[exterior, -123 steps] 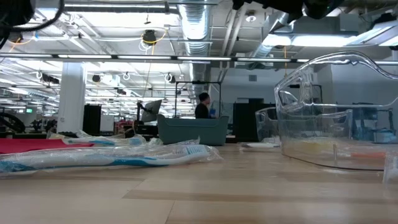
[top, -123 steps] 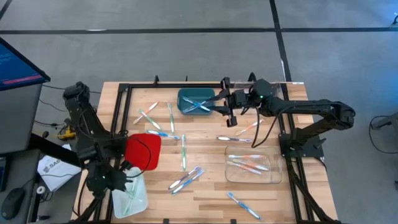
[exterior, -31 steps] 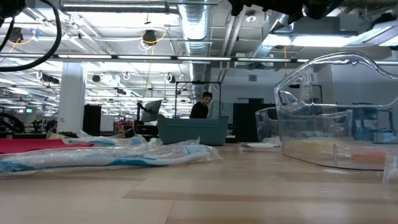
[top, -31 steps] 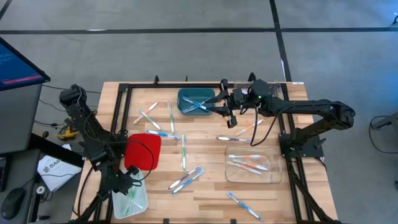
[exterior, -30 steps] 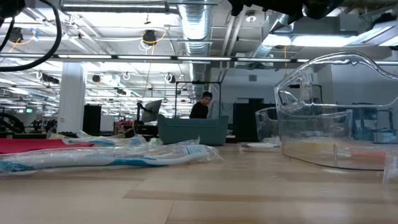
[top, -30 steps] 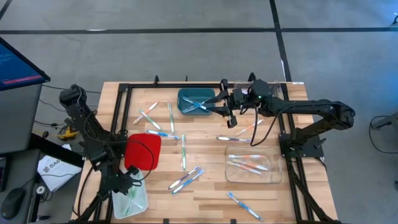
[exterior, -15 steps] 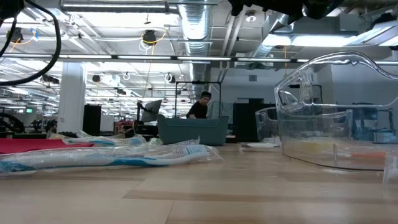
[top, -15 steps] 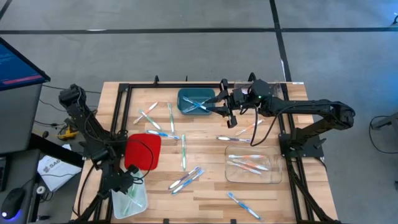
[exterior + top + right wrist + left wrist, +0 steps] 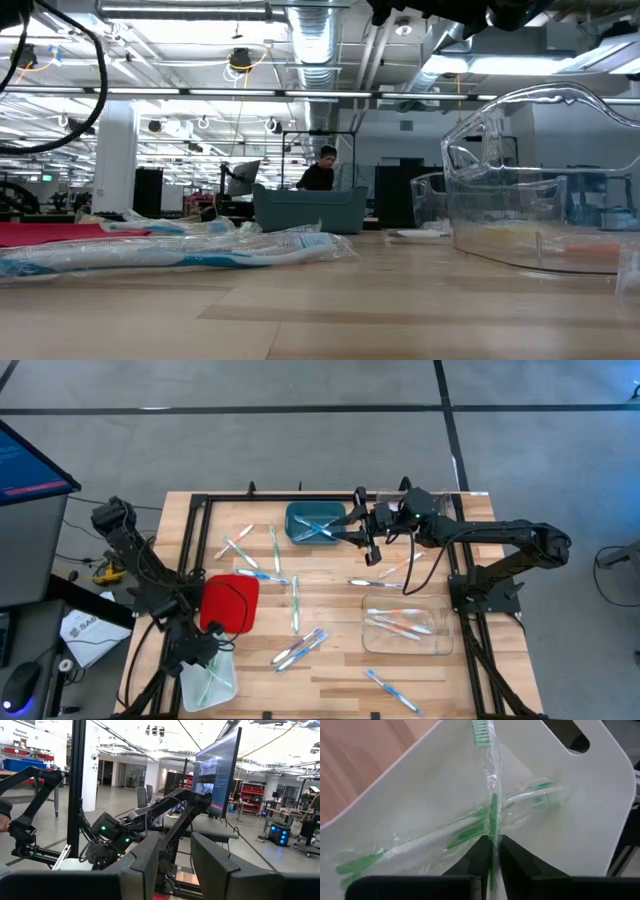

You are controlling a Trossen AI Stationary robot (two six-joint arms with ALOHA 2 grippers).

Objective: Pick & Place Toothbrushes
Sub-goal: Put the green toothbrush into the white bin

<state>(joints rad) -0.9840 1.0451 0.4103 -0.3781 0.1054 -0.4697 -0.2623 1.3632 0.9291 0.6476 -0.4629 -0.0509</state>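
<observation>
1. The left tool (image 9: 207, 652) hangs over the white tray (image 9: 225, 682) at the near left corner of the worktop (image 9: 340, 665).
2. In the left wrist view its fingers (image 9: 479, 856) are clenched on a wrapped green brush (image 9: 491, 795), which runs from the narrow gap out over the tray floor.
3. More green brushes (image 9: 445, 832) lie crosswise in the tray beneath it.
4. The right tool (image 9: 370, 545) is at the far side of the worktop, just beside the teal bin (image 9: 300, 532). Its fingers (image 9: 145, 857) are apart, with nothing between them.
5. Blue brushes (image 9: 320, 526) lie in the teal bin.
6. A clear bin (image 9: 435, 645) near the right edge holds orange and pink brushes (image 9: 400, 622).
7. A red tray (image 9: 230, 603) sits between the white tray and the teal bin.
8. Loose brushes (image 9: 295, 605) lie scattered on the worktop, some near the red tray, one pair (image 9: 300, 648) toward the near edge and one blue brush (image 9: 385, 687) below the clear bin.
9. In the low view a person (image 9: 322, 170) shows in the room behind the teal bin.
</observation>
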